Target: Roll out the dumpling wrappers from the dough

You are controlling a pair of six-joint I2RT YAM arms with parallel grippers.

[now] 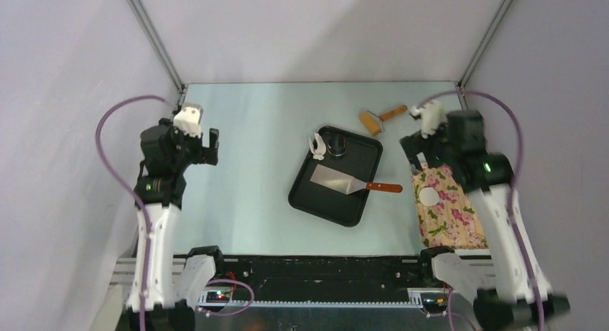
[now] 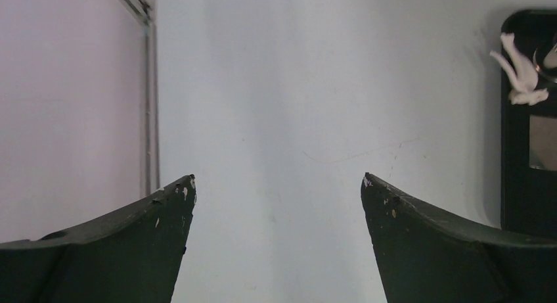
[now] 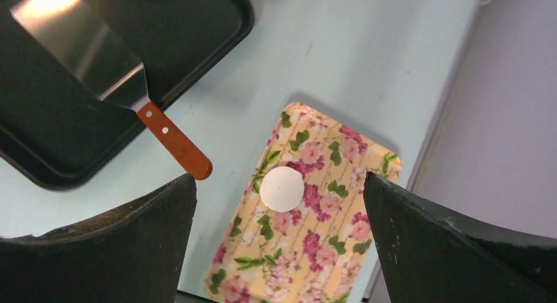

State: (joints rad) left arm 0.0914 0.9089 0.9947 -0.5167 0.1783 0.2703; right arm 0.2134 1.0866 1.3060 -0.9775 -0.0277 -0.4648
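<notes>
Both pairs of jaws stand wide apart and hold nothing: the right jaws hang above the far end of the mat at the right of the desk, and the left jaws hang over bare desk at the far left, well apart from everything else. Below the right jaws lies the dough (image 3: 282,188), a small white disc that already looks pressed flat and round, resting on the far half of a rectangular yellow mat printed with pink flowers (image 3: 315,250). Just left of the mat is a black rectangular metal tray (image 1: 316,198), with a steel-bladed spatula with a red-brown wooden handle (image 1: 345,180) lying across it, the handle poking over the right rim towards the mat. At the tray's far end stands a round steel cup (image 1: 337,146), and beside that a ragged white scrap (image 1: 317,146) that may be more dough, though I cannot tell. A small wooden roller with a handle (image 1: 377,119) lies on the pale blue-green desk (image 1: 244,166) beyond the tray, apart from the mat. Nothing pins the mat, so a rolling stroke would likely slide it, and the left jaws are too far off to steady it. So thin a disc may cling to the roller and lift or tear. Grasped badly, the roller could roll away.
</notes>
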